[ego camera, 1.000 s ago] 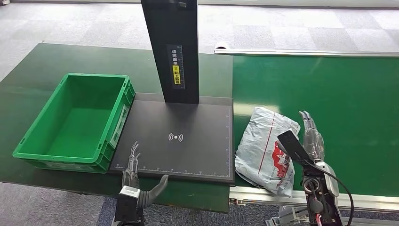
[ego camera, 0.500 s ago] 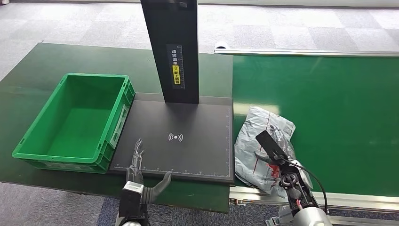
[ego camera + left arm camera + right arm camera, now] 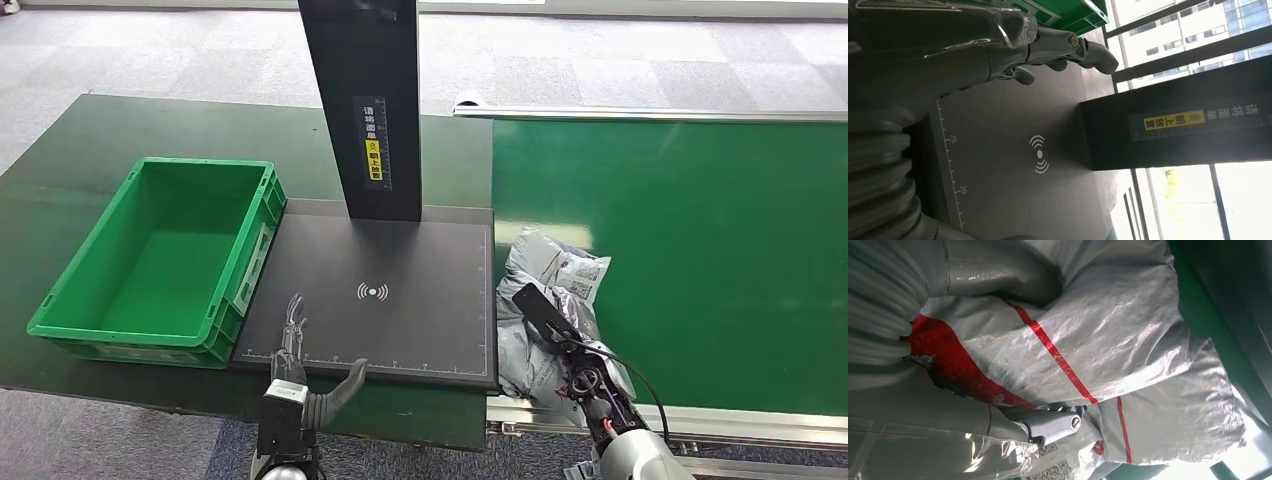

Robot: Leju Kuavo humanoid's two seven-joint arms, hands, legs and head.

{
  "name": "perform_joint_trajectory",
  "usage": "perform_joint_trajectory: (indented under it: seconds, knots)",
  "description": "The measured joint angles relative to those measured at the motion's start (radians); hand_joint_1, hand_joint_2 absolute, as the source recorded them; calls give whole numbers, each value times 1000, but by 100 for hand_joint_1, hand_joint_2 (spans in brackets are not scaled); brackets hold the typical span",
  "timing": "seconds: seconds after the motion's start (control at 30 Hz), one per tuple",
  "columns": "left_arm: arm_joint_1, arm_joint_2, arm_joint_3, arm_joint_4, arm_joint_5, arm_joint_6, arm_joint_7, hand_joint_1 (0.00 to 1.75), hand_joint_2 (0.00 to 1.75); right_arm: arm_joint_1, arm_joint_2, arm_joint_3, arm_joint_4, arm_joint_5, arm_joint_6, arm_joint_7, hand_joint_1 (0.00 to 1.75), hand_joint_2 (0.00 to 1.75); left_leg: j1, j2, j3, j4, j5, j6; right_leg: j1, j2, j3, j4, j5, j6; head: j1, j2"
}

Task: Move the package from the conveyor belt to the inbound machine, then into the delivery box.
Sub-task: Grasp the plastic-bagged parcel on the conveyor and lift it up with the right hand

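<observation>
The green delivery box (image 3: 160, 262) is seen on the tabletop (image 3: 80, 150). The left hand (image 3: 297, 375) is held open (nothing grasped) over the inbound machine (image 3: 380, 310). The grey package (image 3: 545, 300) is gripped by the right hand (image 3: 572, 350) on the conveyor belt (image 3: 700, 240).

The package (image 3: 545, 300) was a grey plastic mailer bag, thin, crinkled and glossy, catching highlights along its folds, with red printed stripes and a paper-like label. The right hand (image 3: 572, 345), at about five o'clock in the head view, had smooth grey plastic shells under a clear shiny film, with a ribbed rubbery cover at the wrist. The left hand (image 3: 293, 345), near six o'clock, looked alike: dull grey plastic with metal-looking pins. The inbound machine (image 3: 380, 300) had a matt black, finely textured plate and a smooth dark column. The delivery box (image 3: 60, 310), at nine o'clock, was moulded green plastic with a faint sheen. The conveyor belt (image 3: 700, 230), at three o'clock, was smooth matt green, edged with bright metal rail.
</observation>
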Motion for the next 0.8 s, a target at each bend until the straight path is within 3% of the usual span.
perform_joint_trajectory:
  seconds: [0.23,0.43,0.63,0.8]
  knots:
    - [12,4,0,-9,14,26,0,0,175,37,12,18,-104,46,-184,-35,175,175,0,-2,-4,0,1,0,0,-1,-3,0,0,0,0,0]
    - [51,18,6,-89,19,45,0,0,175,149,11,38,-452,75,-333,-11,175,175,0,-3,-9,0,0,0,0,-2,-8,0,0,0,0,0]
    - [114,47,50,-264,-2,47,0,0,175,289,-10,87,-905,-112,-289,-65,175,175,0,-3,-11,0,-1,0,0,-2,-11,0,-1,0,0,0]
    - [142,61,75,-348,-13,43,0,0,175,345,-26,117,-1081,-140,-280,-74,175,175,0,-3,-11,0,0,0,0,-2,-10,0,-2,0,0,0]
